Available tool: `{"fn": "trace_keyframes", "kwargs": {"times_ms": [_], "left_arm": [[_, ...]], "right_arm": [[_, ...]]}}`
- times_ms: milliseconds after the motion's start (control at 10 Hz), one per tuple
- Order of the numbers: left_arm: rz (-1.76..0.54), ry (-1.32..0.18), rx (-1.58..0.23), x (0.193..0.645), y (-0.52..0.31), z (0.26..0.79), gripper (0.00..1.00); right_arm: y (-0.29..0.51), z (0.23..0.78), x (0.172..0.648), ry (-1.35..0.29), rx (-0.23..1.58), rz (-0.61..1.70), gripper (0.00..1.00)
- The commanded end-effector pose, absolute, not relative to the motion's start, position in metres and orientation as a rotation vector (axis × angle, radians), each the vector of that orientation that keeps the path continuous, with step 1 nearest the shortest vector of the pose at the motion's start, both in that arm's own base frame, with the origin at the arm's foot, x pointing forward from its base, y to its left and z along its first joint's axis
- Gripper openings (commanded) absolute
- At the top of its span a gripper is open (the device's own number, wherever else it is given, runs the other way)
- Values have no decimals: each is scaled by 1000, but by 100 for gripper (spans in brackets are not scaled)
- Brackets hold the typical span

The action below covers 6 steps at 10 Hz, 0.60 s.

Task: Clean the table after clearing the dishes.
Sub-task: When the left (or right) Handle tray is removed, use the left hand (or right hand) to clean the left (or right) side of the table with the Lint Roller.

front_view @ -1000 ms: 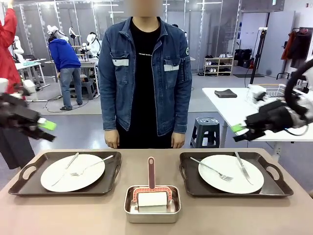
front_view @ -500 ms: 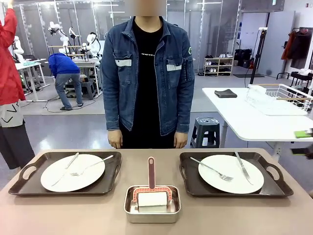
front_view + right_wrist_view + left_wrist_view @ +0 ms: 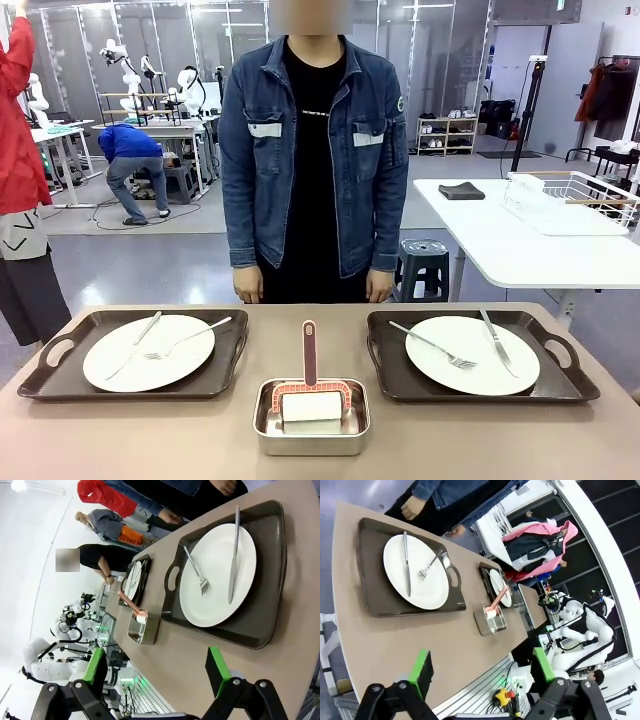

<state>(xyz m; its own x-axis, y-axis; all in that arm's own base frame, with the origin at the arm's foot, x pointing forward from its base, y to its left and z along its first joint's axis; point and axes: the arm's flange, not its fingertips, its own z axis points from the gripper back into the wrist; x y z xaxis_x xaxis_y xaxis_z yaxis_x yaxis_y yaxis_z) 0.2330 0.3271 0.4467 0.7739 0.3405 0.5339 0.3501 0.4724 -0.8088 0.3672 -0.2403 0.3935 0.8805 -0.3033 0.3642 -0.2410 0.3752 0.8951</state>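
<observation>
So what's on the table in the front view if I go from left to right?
First the left dark brown handled tray carrying a round white plate → small rectangular steel pan holding a pink-handled white scrubber → right dark brown handled tray carrying a second round white plate.

Front view faces across the table; wrist views, seemingly high, overlook its ends.

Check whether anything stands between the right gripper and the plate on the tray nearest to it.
Nothing visible does. In the right wrist view, only bare table and the near edge of the tray lie between the open right gripper and the plate.
</observation>
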Motion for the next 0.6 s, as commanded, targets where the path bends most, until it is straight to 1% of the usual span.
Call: {"fn": "trace_keyframes", "kwargs": {"times_ms": [0, 500], "left_arm": [[-22, -708, -1121, 240, 320, 444, 100], [-22, -708, -1121, 240, 320, 444, 100]], "right_arm": [[-240, 393, 366, -527, 1225, -46, 100], [-240, 393, 366, -527, 1225, -46, 100]]}}
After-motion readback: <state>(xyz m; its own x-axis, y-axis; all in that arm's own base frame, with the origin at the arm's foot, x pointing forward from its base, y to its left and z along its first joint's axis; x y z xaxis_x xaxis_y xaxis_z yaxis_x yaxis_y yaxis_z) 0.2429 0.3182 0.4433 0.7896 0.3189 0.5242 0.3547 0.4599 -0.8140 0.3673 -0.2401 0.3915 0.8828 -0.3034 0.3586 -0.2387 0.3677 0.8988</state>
